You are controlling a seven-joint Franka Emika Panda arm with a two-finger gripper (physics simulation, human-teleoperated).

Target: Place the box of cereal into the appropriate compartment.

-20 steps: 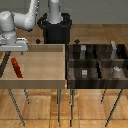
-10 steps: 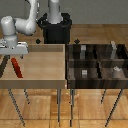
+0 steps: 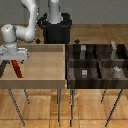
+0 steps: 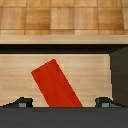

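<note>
Exterior view | box of cereal (image 3: 18, 69) in tan tray (image 3: 45, 75) | end effector (image 3: 13, 59) spread above it

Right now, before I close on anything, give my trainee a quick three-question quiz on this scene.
1. True or false: the box of cereal already lies in the divided bin.
2. Which container holds the red box? A) the light-tan tray B) a dark-brown cell C) none, it lies on the floor
3. Fill in: in the exterior view, the gripper hangs over the tray's ____ end.

Key
1. False: it lies in the tray, between the fingers in the wrist view.
2. A
3. Left
</note>
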